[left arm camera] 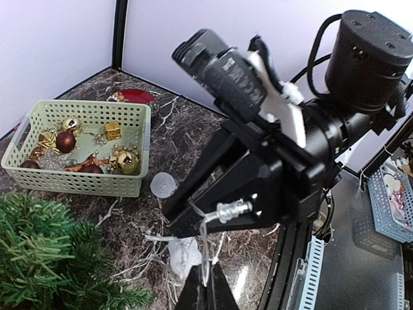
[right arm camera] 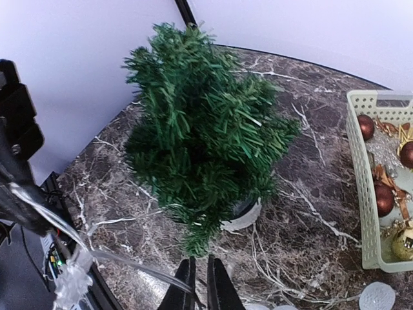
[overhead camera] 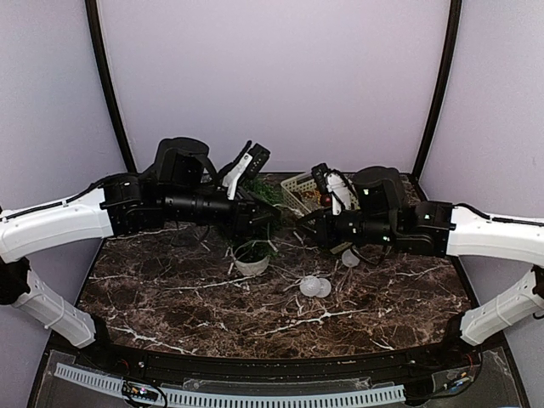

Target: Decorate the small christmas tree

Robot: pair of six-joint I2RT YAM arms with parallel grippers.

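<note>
White balls (overhead camera: 314,287) loose on marble table (overhead camera: 170,297), nearest. Just behind, small christmas tree (right arm camera: 200,142) upright in white pot (right arm camera: 244,218), mid-table, left arm crossing it in top view. Left gripper (left arm camera: 206,292) clenched on clear light string (left arm camera: 233,208); right gripper (right arm camera: 199,287) slightly open and empty, close to tree. Farthest, green basket (left arm camera: 84,184) holding gold and red baubles (left arm camera: 65,141).

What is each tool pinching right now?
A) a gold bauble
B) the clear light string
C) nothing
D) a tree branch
B for the left tool, which is shut on the clear light string; D for the right tool, which is slightly open and holds nothing.
</note>
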